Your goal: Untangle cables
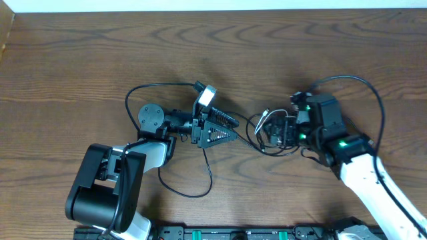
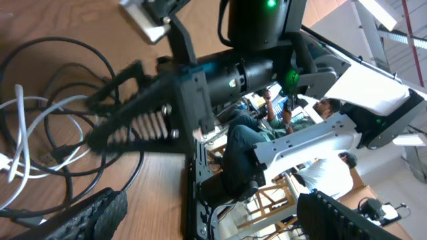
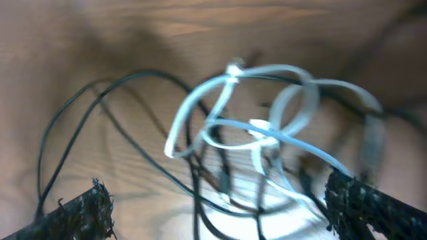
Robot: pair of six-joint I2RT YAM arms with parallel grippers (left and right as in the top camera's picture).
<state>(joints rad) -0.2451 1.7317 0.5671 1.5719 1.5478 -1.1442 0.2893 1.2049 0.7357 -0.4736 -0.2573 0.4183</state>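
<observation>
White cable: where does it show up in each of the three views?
Overhead: the white cable is only a pale bit in the small bundle right of centre.
Left wrist: at the left edge, running among dark loops.
Right wrist: in the middle of the picture, as blurred white loops.
Shared landmark: the black cables tangled with it on the wooden table.

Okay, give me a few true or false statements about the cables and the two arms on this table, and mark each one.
1. The white cable is looped in with black cables. True.
2. The cable bunch lies between the left arm and the right arm. True.
3. The right arm's jaws are clamped shut. False: its wrist view shows them wide apart.
4. The table is white plastic. False: it is brown wood grain.
</observation>
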